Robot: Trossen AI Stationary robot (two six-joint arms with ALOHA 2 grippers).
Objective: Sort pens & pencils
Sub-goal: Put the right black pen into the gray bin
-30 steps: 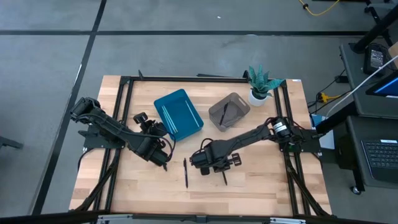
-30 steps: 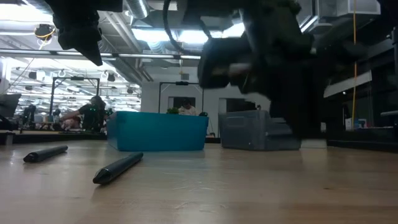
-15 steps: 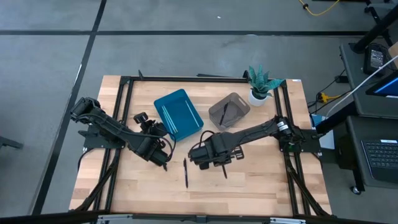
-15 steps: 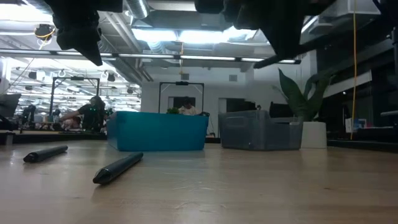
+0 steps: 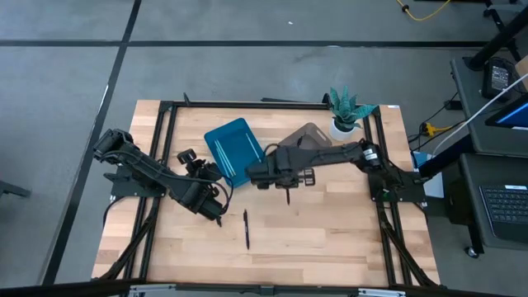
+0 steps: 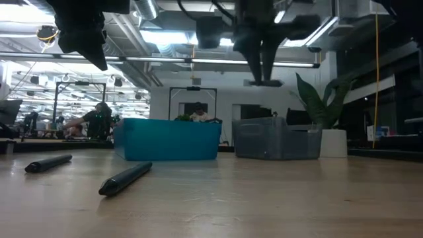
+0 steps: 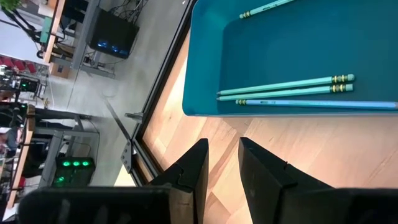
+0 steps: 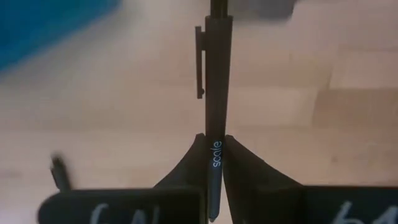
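While gripping a black pen, right pincer above wooden table; left pincer open.

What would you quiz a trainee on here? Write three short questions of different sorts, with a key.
1. True or false: the right gripper is shut on a black pen held above the table.
2. What lies in the teal tray? A) light blue pencils B) black pens C) nothing
3. In the low view, how many loose black pens lie on the table?

Key
1. True.
2. A.
3. Two; the open left gripper waits above that side of the table.
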